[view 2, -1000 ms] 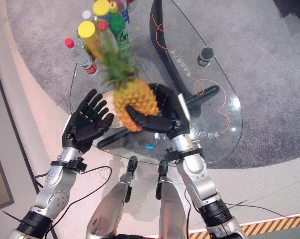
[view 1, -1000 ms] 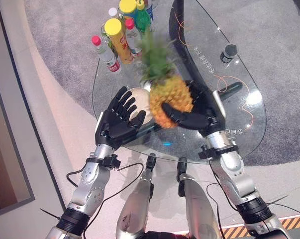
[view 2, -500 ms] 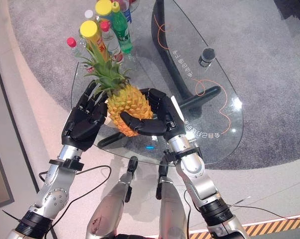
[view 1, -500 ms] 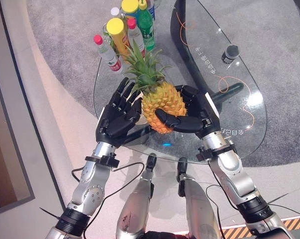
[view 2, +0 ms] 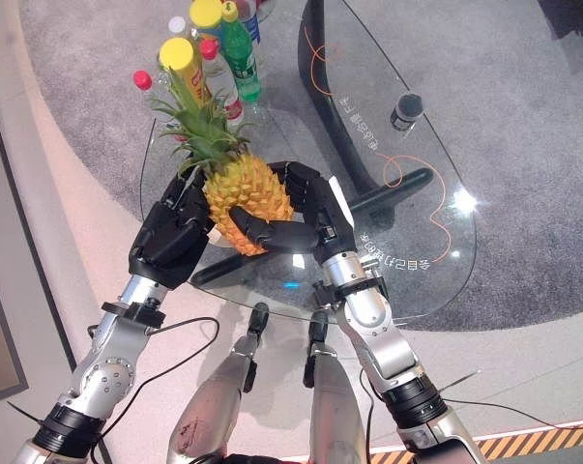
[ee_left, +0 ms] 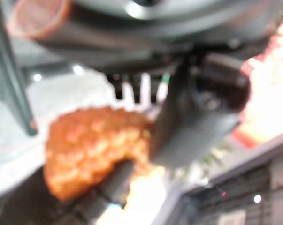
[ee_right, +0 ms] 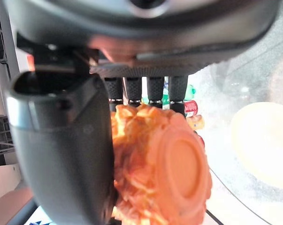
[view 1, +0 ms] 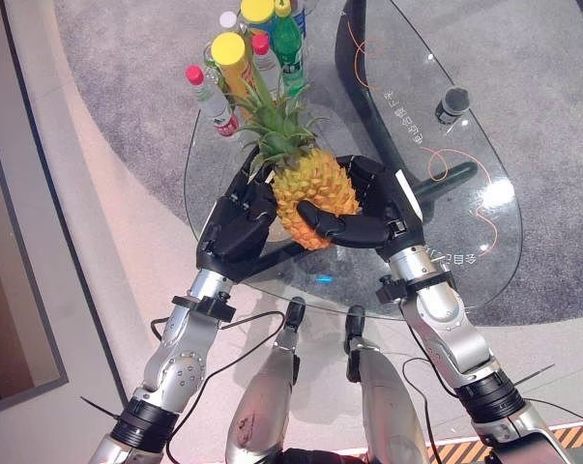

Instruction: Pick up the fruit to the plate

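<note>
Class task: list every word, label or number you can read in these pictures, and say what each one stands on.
White characters on the glass table: too small to read.
A second white line near the table's front edge: too small to read.
Labels on the bottles: too small to read.
Print on the yellow can: too small to read.
Pineapple: no text.

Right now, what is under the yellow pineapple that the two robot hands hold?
Under the yellow pineapple is the clear glass table. In the right wrist view a pale round plate sits on the glass beside the fruit's base. From the head views the plate is covered by fruit and hands.
</note>
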